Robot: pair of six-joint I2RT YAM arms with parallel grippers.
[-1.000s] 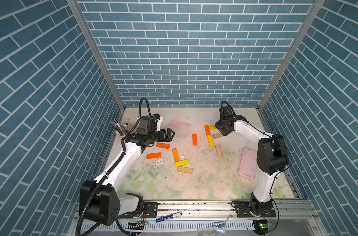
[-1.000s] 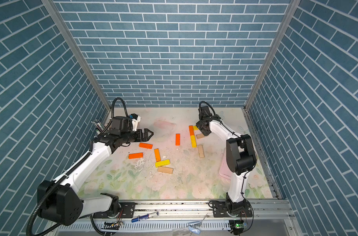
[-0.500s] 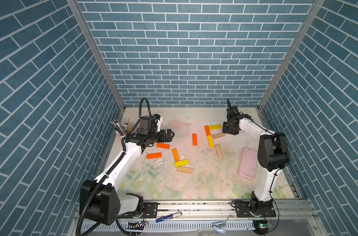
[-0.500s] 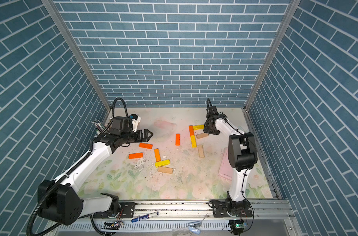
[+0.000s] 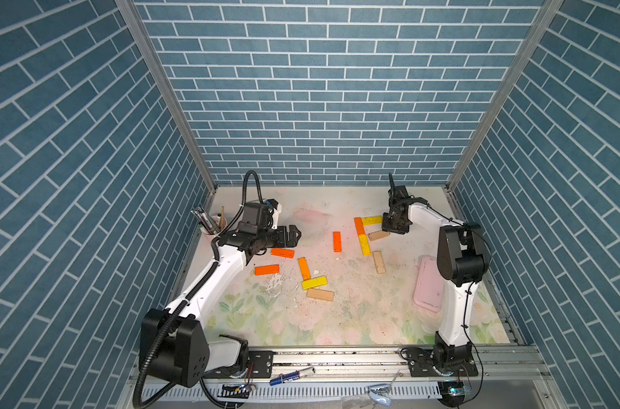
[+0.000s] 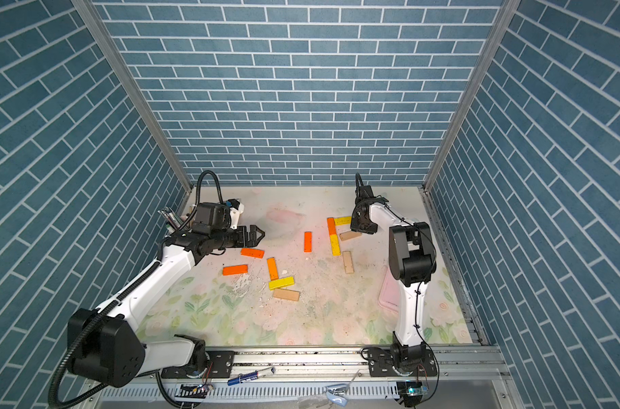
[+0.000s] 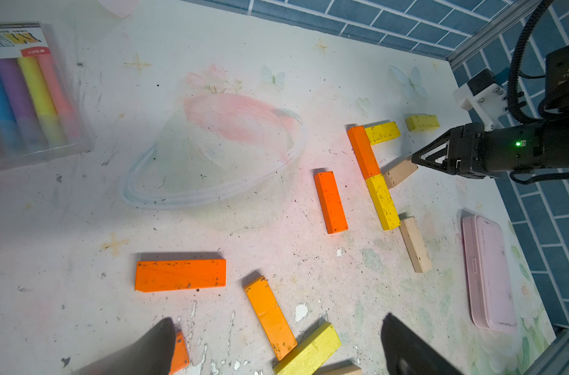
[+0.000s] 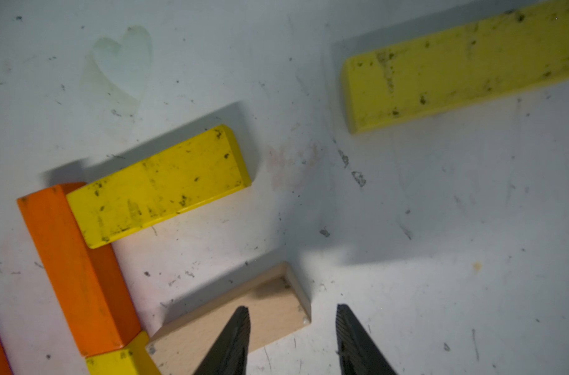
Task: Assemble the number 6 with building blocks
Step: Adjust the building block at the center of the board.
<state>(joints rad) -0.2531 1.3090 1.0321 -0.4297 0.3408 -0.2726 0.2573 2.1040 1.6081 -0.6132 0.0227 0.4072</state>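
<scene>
jaws of the right gripper [image 8: 291, 308] are standing narrowly apart, gripping nothing, over the free end of a plain tan wooden bar [image 8: 211, 324]. that bar is lying against the part-built number 6 [image 6: 334, 244]: an orange wooden bar [image 5: 359, 226] and a yellow wooden bar [image 5: 364, 245] end to end, a second yellow bar [image 5: 372, 220] across the far end. the left gripper [image 5: 296, 235] is hanging wide open above loose orange bars [image 5: 282, 253].

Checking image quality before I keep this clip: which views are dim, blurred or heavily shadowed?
Right wrist view: dim and greyish, with hard shadows beside the blocks. Left wrist view: bright, but the left gripper is out of focus. Both top views: evenly lit and sharp, with only soft shadows.
</scene>
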